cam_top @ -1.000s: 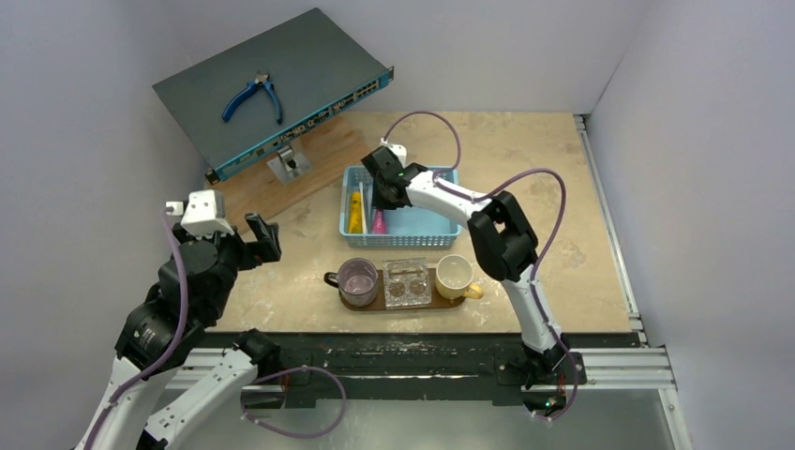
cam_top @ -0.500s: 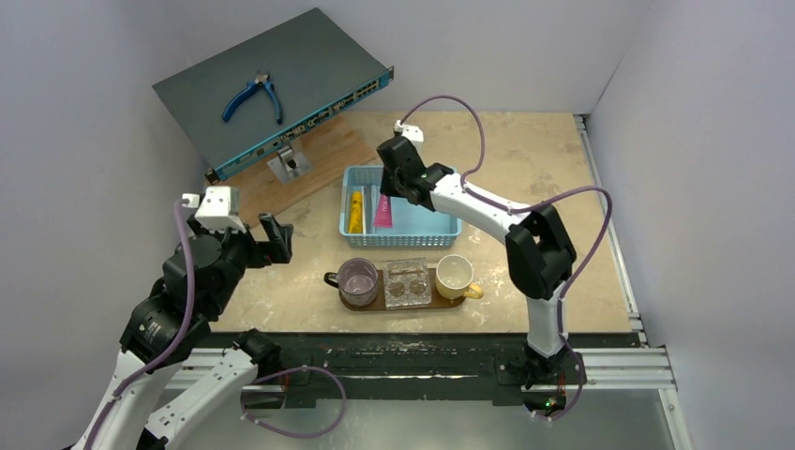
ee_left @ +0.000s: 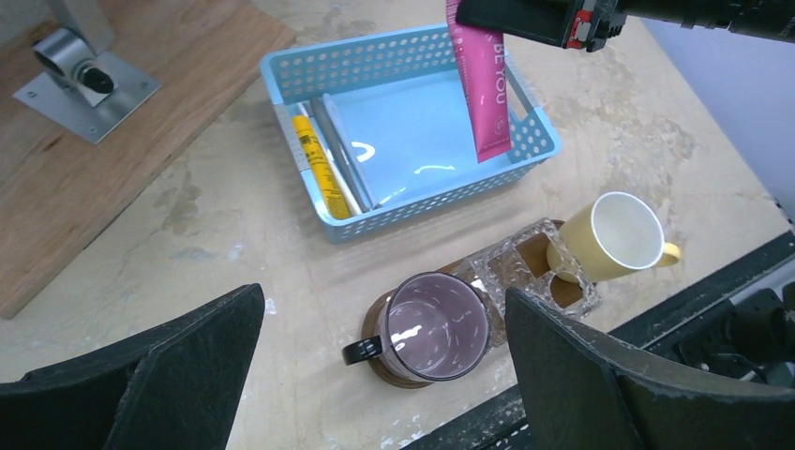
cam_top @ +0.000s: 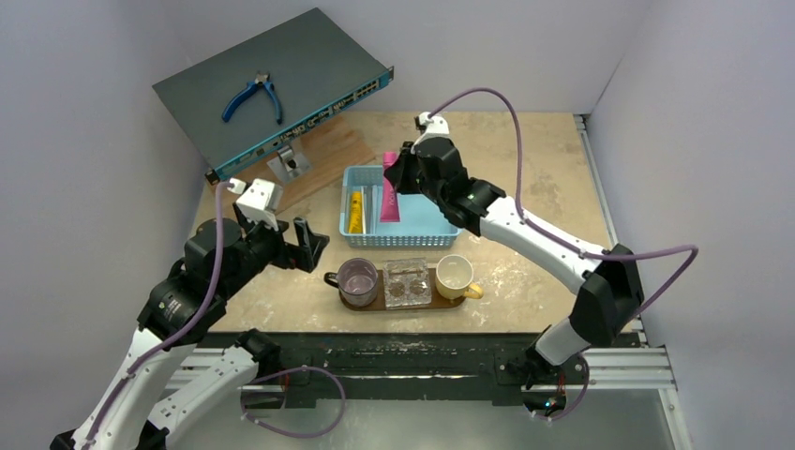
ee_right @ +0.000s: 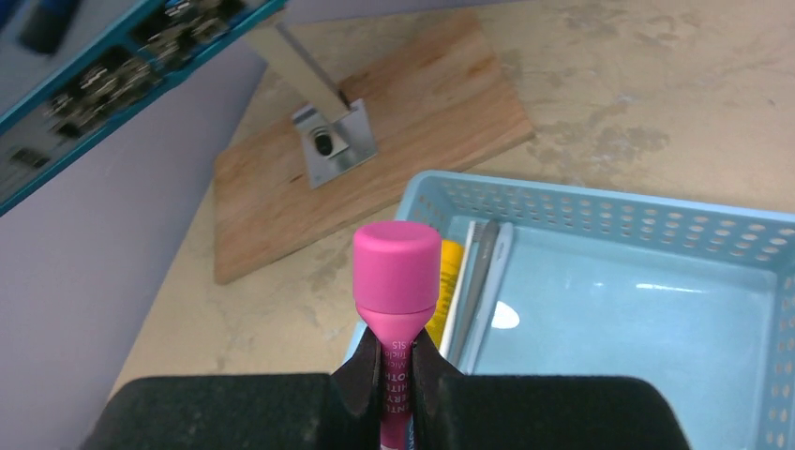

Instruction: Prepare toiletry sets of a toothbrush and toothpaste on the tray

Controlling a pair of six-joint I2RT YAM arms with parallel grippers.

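Note:
My right gripper [cam_top: 401, 174] is shut on the magenta-pink toothpaste [cam_top: 388, 200] just below its cap. The tube hangs upright above the blue basket [cam_top: 441, 231]. In the right wrist view its pink cap [ee_right: 397, 267] sticks out past the shut right gripper [ee_right: 397, 349]. The yellow-orange toothpaste [ee_left: 317, 167] and thin grey-white toothbrushes [ee_left: 343, 156] lie along the basket's left wall. The dark-brown tray [cam_top: 377, 306] sits near the front edge under cups. My left gripper [ee_left: 382, 295] is open and empty, hovering left of the basket.
On the tray stand a purple mug [cam_top: 358, 279], a clear glass holder [cam_top: 407, 281] and a yellow cup [cam_top: 455, 274]. At the back left are a tilted grey network box [cam_top: 300, 66] with blue pliers [cam_top: 253, 97] and a wooden board [cam_top: 309, 155] with a metal stand.
The right gripper has lifted the pink tube out of the basket and drifted slightly toward the back. The left arm has swung right toward the tray, jaws still wide.

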